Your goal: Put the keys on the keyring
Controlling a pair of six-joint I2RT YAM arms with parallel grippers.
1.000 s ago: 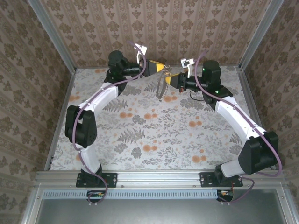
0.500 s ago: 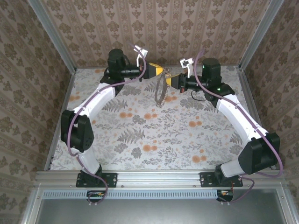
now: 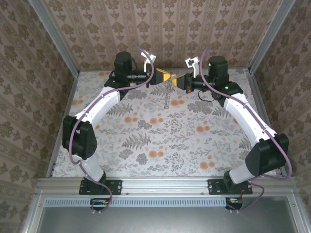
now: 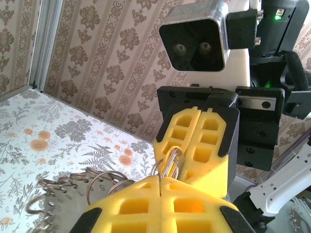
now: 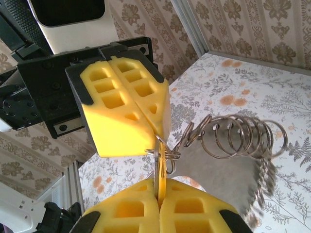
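Keyring (image 3: 167,96): thin dull-metal hoop, hanging upright and edge-on, off the table (image 3: 160,141) at 12 o'clock. Chain of small silver rings (image 5: 233,132) attached. Keys indistinguishable.

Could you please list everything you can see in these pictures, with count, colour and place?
rings: linked bunch, count unclear, silver, hanging below the gripper tips.
table: one, grey floral with orange flowers, under the arms.
walls: three, brown patterned, around the table.
arms: two, white and black, reaching to the far middle.
left gripper: one, yellow, shut on a ring.
right gripper: one, yellow, shut on a ring, facing the left.
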